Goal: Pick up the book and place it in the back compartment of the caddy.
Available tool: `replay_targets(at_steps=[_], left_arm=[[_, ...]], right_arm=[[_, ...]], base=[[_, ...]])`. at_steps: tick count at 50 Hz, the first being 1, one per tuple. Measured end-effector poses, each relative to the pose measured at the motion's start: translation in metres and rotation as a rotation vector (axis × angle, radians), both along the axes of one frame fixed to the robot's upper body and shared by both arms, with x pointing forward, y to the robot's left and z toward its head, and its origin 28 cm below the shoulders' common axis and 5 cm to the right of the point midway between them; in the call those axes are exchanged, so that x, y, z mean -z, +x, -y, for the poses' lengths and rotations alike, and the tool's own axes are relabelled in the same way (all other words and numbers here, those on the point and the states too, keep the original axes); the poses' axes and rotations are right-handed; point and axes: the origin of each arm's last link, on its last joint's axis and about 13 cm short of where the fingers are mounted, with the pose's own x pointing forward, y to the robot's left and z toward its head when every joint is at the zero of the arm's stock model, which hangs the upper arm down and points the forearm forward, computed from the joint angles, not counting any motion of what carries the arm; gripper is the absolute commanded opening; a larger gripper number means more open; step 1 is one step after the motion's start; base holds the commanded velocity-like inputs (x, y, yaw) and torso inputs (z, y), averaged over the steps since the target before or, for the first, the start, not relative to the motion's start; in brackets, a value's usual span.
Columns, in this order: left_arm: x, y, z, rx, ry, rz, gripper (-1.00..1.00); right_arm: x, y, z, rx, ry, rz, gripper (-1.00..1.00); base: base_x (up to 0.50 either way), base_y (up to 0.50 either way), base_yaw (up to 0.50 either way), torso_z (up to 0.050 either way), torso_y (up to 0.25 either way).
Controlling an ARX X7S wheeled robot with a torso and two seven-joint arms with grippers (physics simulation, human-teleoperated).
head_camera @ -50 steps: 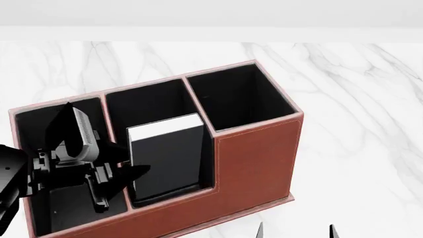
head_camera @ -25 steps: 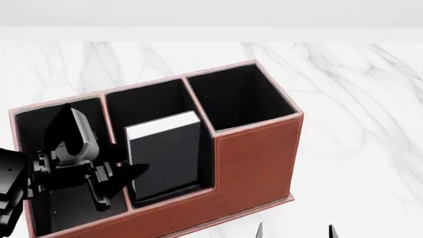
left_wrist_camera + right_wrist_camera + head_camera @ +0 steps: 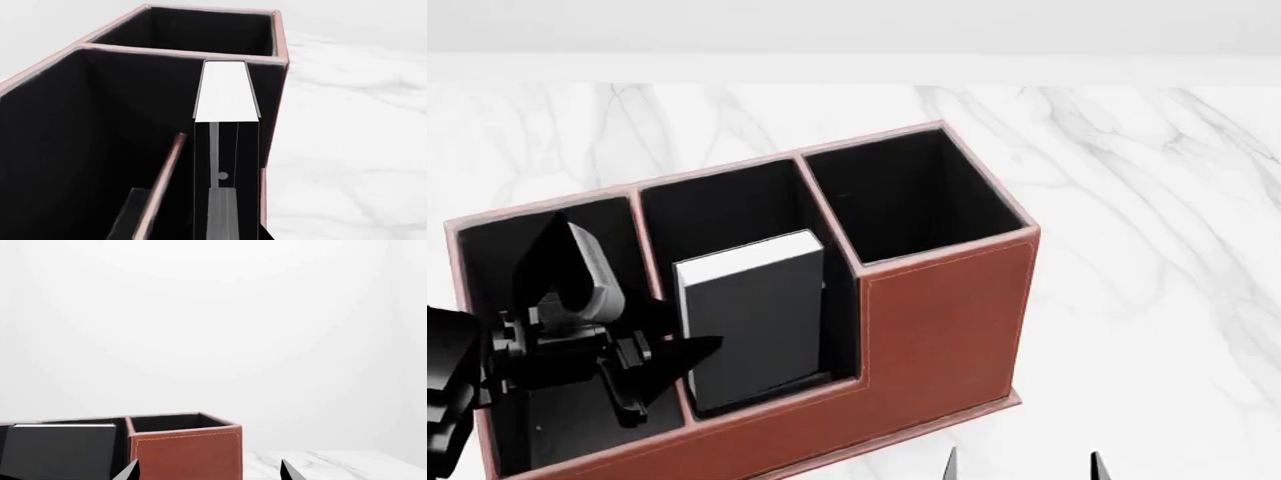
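Note:
The black book [image 3: 754,320] stands about upright, white page block [image 3: 225,90] up, in the back compartment [image 3: 842,340], the small low-walled cell at the near middle of the reddish-brown caddy [image 3: 941,320]. A low thin partition [image 3: 167,175] runs along its far side. My left gripper [image 3: 670,380] is closed on the book's left edge, holding it. My right gripper [image 3: 210,472] is open and empty, low in front of the caddy [image 3: 183,455], with the book [image 3: 57,450] off to one side.
The caddy sits on a white marble tabletop [image 3: 1148,250]. Its tall right cell [image 3: 908,200] rises above the book's cell. The right gripper's fingertips [image 3: 1024,465] show at the bottom edge of the head view.
The book's top has shifted slightly left and lower in its cell. My left gripper has drawn back a little to the left and down, together with the book.

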Motion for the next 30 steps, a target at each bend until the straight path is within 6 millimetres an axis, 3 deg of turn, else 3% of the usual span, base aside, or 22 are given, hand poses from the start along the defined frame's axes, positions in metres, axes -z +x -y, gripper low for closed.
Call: replay_targets(at_steps=[30], left_arm=[[-0.0023, 0.0018, 0.0072, -0.022, 0.014, -0.039, -1.0]], right_arm=[[0.0004, -0.0009, -0.0007, -0.005, -0.002, 0.003, 1.0]], base=[[0.0, 0.0, 0.0, 0.0, 0.001]])
